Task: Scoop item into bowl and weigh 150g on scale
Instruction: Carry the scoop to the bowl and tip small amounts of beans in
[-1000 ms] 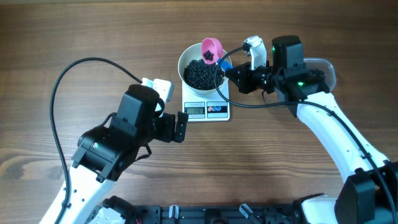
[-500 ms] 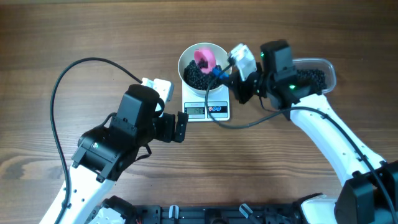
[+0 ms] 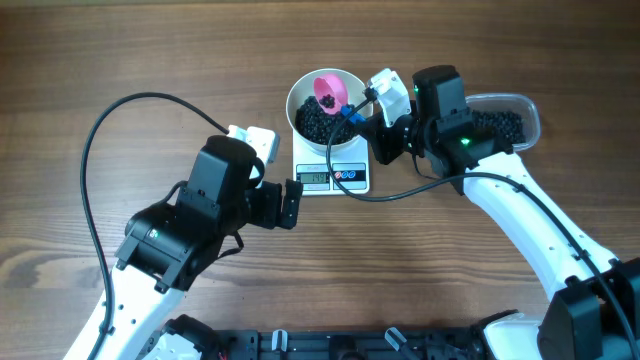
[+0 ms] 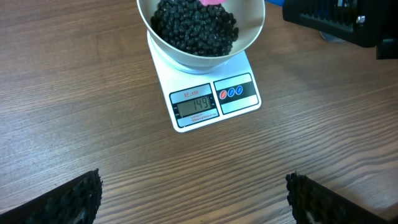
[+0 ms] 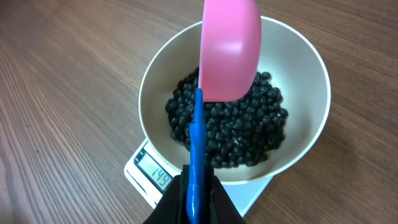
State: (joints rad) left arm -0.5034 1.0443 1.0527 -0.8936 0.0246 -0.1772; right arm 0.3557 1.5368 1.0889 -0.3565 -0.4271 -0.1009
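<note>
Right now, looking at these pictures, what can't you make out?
Scale display: right wrist view, partly hidden by the right pincer; overhead, too small.
Pink scoop: left wrist view, cut off by the top edge.
Clear tub: overhead, partly covered by the right arm.

Left arm (image 3: 170,235) sits low, left fingers (image 4: 74,199) spread wide; right arm (image 3: 520,215) reaches forward, right fingers (image 5: 165,211) clamped.

Top centre of the frame: bowl (image 3: 296,94) sits on the scale (image 3: 333,177), beads (image 3: 316,122) inside, scoop (image 3: 328,90) over them; tub (image 3: 526,112) lies upper right.
</note>
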